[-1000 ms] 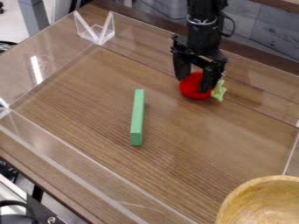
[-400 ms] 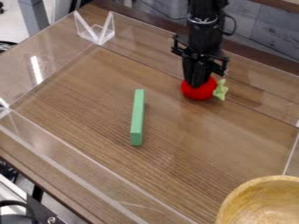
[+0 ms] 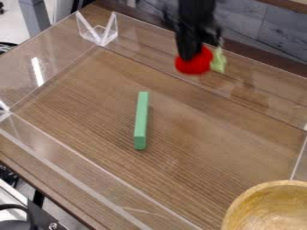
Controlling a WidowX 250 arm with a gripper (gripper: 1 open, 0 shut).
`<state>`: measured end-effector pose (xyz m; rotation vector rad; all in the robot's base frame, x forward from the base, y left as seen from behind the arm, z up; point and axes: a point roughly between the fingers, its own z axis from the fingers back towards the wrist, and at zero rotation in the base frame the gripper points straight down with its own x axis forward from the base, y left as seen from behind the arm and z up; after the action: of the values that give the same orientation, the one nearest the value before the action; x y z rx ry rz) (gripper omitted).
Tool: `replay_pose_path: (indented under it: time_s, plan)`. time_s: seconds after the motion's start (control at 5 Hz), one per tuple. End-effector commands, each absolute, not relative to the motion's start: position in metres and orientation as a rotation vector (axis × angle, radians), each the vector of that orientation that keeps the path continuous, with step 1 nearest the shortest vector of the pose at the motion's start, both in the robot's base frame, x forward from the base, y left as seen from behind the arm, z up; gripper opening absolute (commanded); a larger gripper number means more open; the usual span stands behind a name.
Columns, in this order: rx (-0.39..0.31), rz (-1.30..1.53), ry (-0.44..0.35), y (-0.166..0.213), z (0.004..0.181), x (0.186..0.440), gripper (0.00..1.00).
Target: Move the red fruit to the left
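The red fruit point(image 3: 192, 64) is a small red ball with a pale green leafy tuft point(image 3: 220, 61) on its right side. It hangs above the wooden tabletop near the back of the scene, blurred by motion. My gripper point(image 3: 193, 54) comes down onto it from above, pointing straight down, and its dark fingers are shut on the fruit's top. The arm above is blurred too.
A long green bar point(image 3: 142, 120) lies on the wood near the middle. Clear acrylic walls point(image 3: 48, 63) ring the table. A clear V-shaped stand point(image 3: 99, 31) sits at the back left. A wooden bowl point(image 3: 274, 207) fills the front right corner.
The fingers went from open around the fruit to shut on it. Gripper and fruit then rose off the wood and shifted a little left.
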<state>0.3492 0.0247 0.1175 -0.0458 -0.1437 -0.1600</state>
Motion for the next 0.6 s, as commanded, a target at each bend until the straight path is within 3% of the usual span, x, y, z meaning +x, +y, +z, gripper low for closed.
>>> replay_pose_path:
  time_s: [0.0,0.4]
  plan:
    - [-0.028,-0.13,-0.214,0.048,0.147,0.339,0.0]
    - [-0.028,-0.078,-0.193,0.069,0.135,0.328,0.0]
